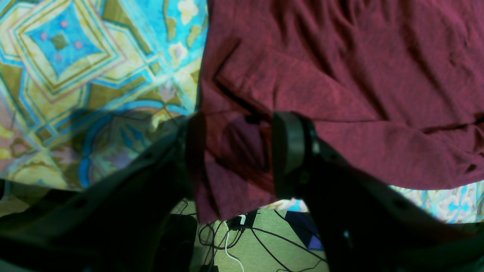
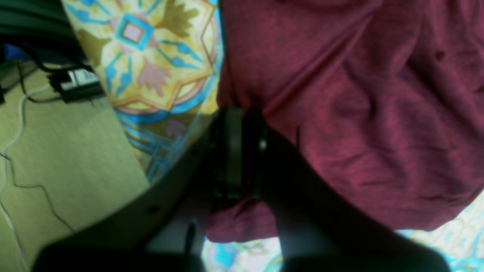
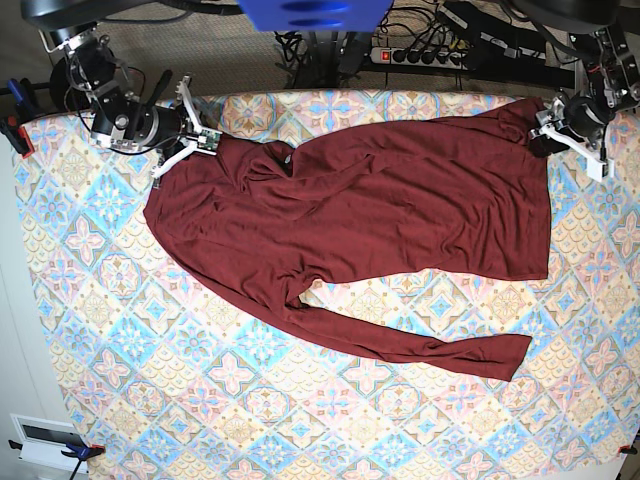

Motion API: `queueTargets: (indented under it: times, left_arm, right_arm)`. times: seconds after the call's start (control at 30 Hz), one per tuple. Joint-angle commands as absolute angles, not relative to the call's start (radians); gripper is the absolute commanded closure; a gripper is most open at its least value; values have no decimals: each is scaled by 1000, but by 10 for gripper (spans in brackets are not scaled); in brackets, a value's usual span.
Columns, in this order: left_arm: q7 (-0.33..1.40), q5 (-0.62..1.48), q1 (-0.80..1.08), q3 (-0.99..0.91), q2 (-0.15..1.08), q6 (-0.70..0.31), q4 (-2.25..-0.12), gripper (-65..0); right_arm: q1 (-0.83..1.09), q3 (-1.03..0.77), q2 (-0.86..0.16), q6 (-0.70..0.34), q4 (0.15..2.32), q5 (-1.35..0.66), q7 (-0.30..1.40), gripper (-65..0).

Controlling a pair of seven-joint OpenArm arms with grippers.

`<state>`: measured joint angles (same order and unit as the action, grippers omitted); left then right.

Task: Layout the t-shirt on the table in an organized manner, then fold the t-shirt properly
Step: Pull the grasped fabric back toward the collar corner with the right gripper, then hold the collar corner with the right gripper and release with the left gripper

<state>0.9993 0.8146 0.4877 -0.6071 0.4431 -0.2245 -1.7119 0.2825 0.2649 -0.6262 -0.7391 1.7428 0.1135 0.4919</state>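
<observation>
The dark maroon t-shirt (image 3: pixel 400 210) lies spread across the patterned table (image 3: pixel 200 400), body in the upper half and one long sleeve (image 3: pixel 420 345) trailing toward the lower right. My right gripper (image 3: pixel 212 140) is at the shirt's far left end. In the right wrist view its fingers (image 2: pixel 230 151) stand pressed together on the t-shirt's (image 2: pixel 359 113) edge. At the far right corner sits my left gripper (image 3: pixel 548 130). In the left wrist view the left gripper (image 1: pixel 238 128) is open, with a corner of the t-shirt (image 1: pixel 340 75) lying between its fingers (image 1: pixel 289 143) and hanging past the table (image 1: pixel 56 56) edge.
Both grippers are at the table's far edge, with green floor (image 1: pixel 257 241) and loose cables below. A power strip (image 3: pixel 420 52) and wiring lie behind the table. A black adapter (image 2: pixel 75 83) rests on the floor. My right gripper grips the cloth at the left.
</observation>
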Motion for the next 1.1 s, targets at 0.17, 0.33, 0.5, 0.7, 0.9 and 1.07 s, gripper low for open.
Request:
queueTargets:
  times: [0.17,0.33,0.5,0.7,0.9,1.07]
  left_arm:
    - [986,825,489,-616,460,-226,-1725,-275]
    - [986,825,490,-616,460,-226,-1725,-275]
    - [986,825,490,-616,460,-226,-1725,-275]
    - [986,825,490,-616,460,-226,-1727,-275]
    - [990,908,499,-621,464,-326,-1732,-275]
    - [1001,983,541,-605,463,-404,-1759,-278]
  right_arm:
    - [266,208,-634,-698,1710,346,639,-2]
    - [266,107,-634,-698,1710,346,638,-2]
    - [266,51,-634,-698,1710,346,638,-2]
    - [271,54,-634,-698,1715,346,638,-2]
    - [269,50,-630,-698,1722,346,638,-4]
    - [266,50,-630,-698,1722,346,638,-4]
